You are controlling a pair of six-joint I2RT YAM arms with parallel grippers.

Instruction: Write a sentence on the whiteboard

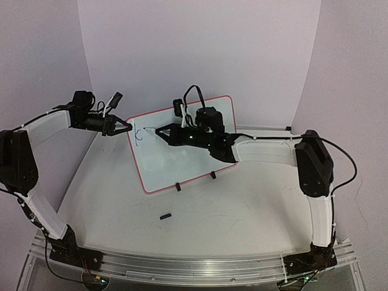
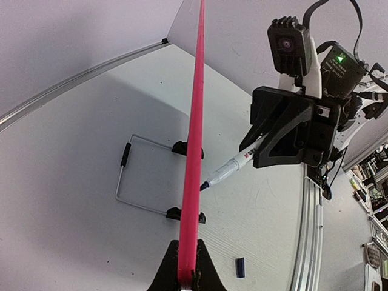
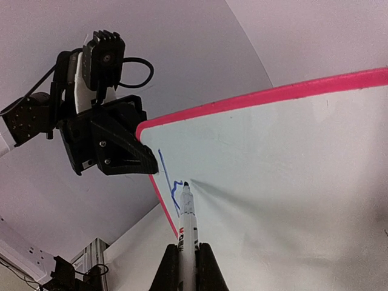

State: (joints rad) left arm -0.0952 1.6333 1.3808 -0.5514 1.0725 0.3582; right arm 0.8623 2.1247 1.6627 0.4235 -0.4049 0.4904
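Note:
The whiteboard [image 1: 182, 167] stands tilted on its two black feet at mid-table, red rim all round. My left gripper [image 1: 128, 128] is shut on its upper left edge; in the left wrist view the jaws [image 2: 187, 268] pinch the red rim [image 2: 195, 139] edge-on. My right gripper [image 1: 173, 134] is shut on a white marker pen [image 3: 188, 221] whose dark tip touches the board [image 3: 291, 182] near its top left corner. Of the sentence, only a few blue strokes [image 3: 170, 182] show, right beside the tip and small in the top view [image 1: 139, 134].
The marker's dark cap [image 1: 165, 216] lies on the table in front of the board, also in the left wrist view [image 2: 240, 267]. A wire stand [image 2: 130, 176] props the board from behind. White walls enclose the table on three sides.

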